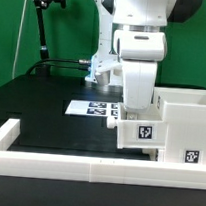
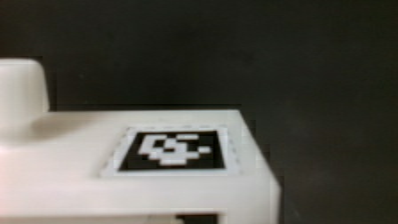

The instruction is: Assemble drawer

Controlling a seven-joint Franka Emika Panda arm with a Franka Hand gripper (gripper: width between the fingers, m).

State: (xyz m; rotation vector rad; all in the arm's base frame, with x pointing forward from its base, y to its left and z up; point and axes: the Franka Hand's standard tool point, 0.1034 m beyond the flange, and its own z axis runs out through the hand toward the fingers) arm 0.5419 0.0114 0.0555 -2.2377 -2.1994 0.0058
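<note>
Above tray [image 1: 141, 130], arm vertical, gripper [image 1: 134, 105] down

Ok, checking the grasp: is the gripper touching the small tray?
Cannot tell. In the exterior view the gripper overlaps the tray, with its fingertips hidden. The wrist view shows the tray's tagged face and the dark table.

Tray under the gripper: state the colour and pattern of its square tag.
Black-and-white blocky marker on the white tray; the tag shows best in the wrist view.
</note>
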